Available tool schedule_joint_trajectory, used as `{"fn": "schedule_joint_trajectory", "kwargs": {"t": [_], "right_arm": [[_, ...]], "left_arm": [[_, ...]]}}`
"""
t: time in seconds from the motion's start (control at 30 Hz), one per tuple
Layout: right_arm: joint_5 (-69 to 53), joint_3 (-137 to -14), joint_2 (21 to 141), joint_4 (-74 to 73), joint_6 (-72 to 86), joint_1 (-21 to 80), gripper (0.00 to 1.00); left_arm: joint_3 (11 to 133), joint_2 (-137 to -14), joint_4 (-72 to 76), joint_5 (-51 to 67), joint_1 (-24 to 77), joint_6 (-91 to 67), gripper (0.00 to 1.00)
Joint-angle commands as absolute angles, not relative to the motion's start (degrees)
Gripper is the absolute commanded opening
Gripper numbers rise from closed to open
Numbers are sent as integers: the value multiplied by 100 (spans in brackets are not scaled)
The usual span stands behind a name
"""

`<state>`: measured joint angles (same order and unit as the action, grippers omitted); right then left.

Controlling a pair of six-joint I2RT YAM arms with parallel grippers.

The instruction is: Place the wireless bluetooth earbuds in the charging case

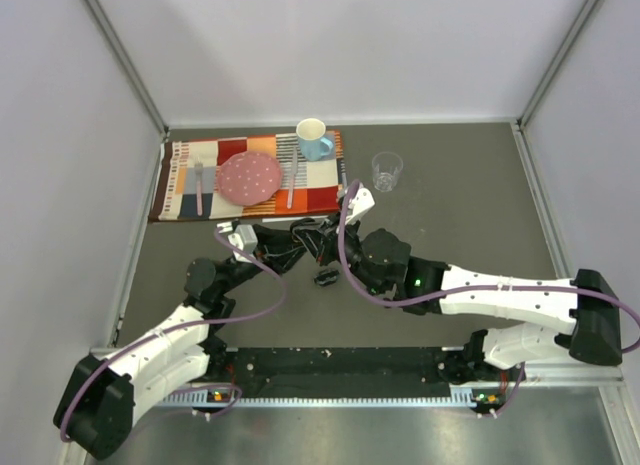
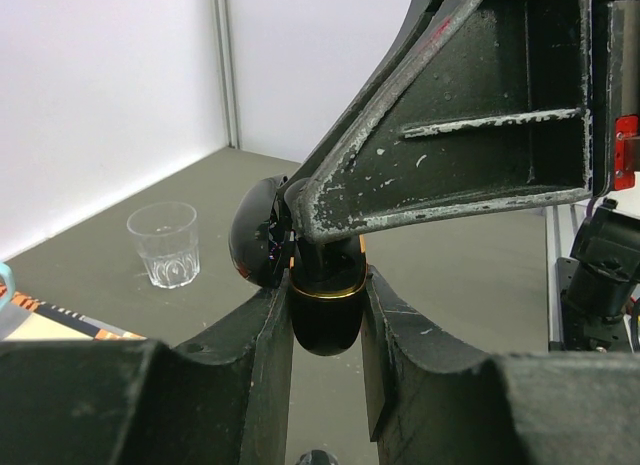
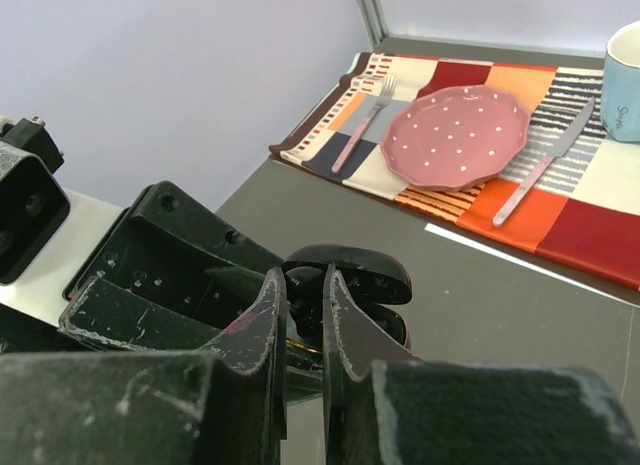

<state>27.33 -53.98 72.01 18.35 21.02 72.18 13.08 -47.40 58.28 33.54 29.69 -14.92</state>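
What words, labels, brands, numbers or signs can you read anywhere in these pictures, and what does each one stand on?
Blue mug: dark cursive lettering, cut off by the picture's edge and too blurred to read.
Red patch on the black arm hardware: nothing legible.
No other text is visible.

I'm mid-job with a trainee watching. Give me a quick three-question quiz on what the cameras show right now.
1. True or false: the left tool is clamped on the lower body of the charging case.
2. Which item stands off the placemat, on the bare table? A: the blue mug. B: the clear glass. C: the pink plate.
3. Fill in: the case's lid is ____.

Key: 1 true; 2 B; 3 open.
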Motion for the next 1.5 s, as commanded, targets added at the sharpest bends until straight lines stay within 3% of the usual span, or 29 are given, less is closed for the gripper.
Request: {"fn": "schedule_joint_trajectory", "kwargs": {"t": [0.0,0.5,0.97,1.23,1.33,1.47], "right_arm": [[2926,-5660,7216,1038,2171,7304,8],[2962,-5678,7154,958,2162,7304,12],[3050,-5704,7260,949,2048,7313,2],[3111,-5853,7339,712,2021,7356,16],[3129,-5932,7313,686,2013,7365,26],[3164,-6099,7269,571,2048,7357,51]], "left_arm": [[1521,-4632,6513,3217,2988,-1494,0],[1547,-4658,6539,3138,2988,-1485,0],[1573,-4676,6557,2962,2988,-1503,0],[1573,-4632,6557,2953,2988,-1485,0],[1573,-4623,6530,3014,2988,-1459,0],[1565,-4623,6434,3102,2988,-1415,0]]}}
